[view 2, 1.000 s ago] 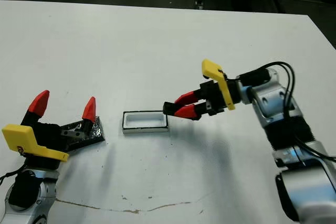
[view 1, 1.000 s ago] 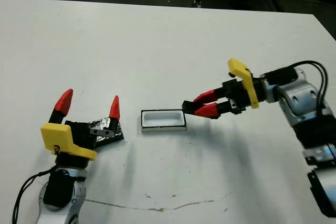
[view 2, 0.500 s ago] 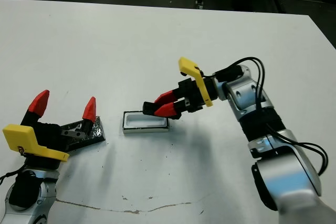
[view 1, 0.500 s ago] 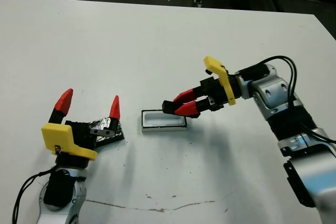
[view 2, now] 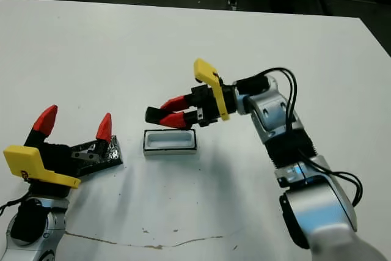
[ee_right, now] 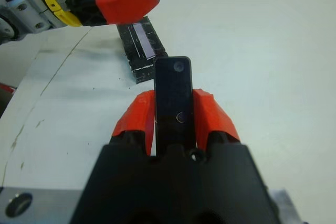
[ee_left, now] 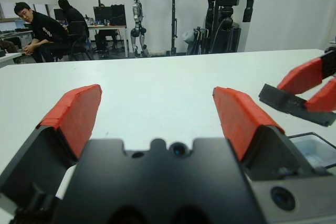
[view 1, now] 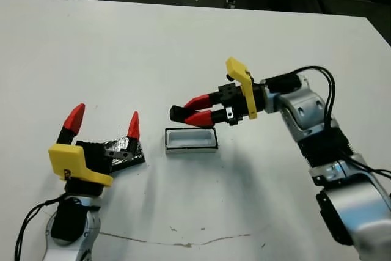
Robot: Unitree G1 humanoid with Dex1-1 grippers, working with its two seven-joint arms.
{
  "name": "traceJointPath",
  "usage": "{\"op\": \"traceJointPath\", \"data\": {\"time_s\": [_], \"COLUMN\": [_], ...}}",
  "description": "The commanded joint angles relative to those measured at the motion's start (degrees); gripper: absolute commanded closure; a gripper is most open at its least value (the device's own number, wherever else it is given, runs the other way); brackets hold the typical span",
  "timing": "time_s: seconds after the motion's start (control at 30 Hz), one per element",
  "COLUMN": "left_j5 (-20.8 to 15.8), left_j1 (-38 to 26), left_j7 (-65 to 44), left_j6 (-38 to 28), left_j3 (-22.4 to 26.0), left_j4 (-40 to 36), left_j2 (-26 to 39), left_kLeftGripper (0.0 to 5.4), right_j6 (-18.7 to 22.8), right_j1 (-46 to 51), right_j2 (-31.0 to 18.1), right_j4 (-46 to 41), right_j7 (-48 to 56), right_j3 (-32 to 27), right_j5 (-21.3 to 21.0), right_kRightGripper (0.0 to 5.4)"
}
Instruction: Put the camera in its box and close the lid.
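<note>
Above the box (view 1: 190, 139) near the table's middle, the right gripper (view 1: 181, 115) pinches the camera (view 1: 178, 113) by its long edges: judged light, stiff and slippery-faced; left gripper (view 1: 102, 126) spread.

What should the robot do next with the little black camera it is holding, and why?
Probably lower it a little toward the box. The right hand is shut on the camera, which sits above the far left part of the open white box, not inside. The lid lies by the left hand, so closing likely comes later.
</note>
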Motion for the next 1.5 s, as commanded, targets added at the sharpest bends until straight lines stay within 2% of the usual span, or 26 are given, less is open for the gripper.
{"op": "traceJointPath", "data": {"time_s": [0.03,0.57,0.67,1.03,1.27,1.5], "left_j5": [-0.27,0.65,0.52,0.57,0.34,1.31], "left_j1": [0.48,0.63,0.76,0.68,0.77,0.82], "left_j7": [-0.08,0.13,0.14,0.15,0.14,0.62], "left_j6": [0.60,0.33,0.43,0.31,0.52,0.68], "left_j3": [-0.17,-0.38,-0.50,-0.59,-0.49,-0.55], "left_j4": [0.42,0.39,0.26,0.45,0.34,0.01], "left_j2": [0.02,-0.28,-0.44,-0.44,-0.42,-0.41], "left_kLeftGripper": [0.00,0.00,0.00,0.00,0.00,0.00], "right_j6": [1.77,2.62,0.73,-1.05,-0.19,3.68], "right_j1": [1.54,3.85,4.11,4.42,4.51,4.27], "right_j2": [-0.76,-0.54,-1.27,-1.30,-2.07,-3.67], "right_j4": [-3.42,-5.43,-6.21,-4.85,-4.78,-5.29], "right_j7": [-2.60,-5.73,-6.35,-6.39,-5.77,-4.31], "right_j3": [0.87,5.56,6.74,6.62,6.57,5.92], "right_j5": [-0.81,-2.35,-4.43,-5.38,-5.44,-3.95], "right_kRightGripper": [3.75,3.75,3.75,3.75,3.75,3.75]}}
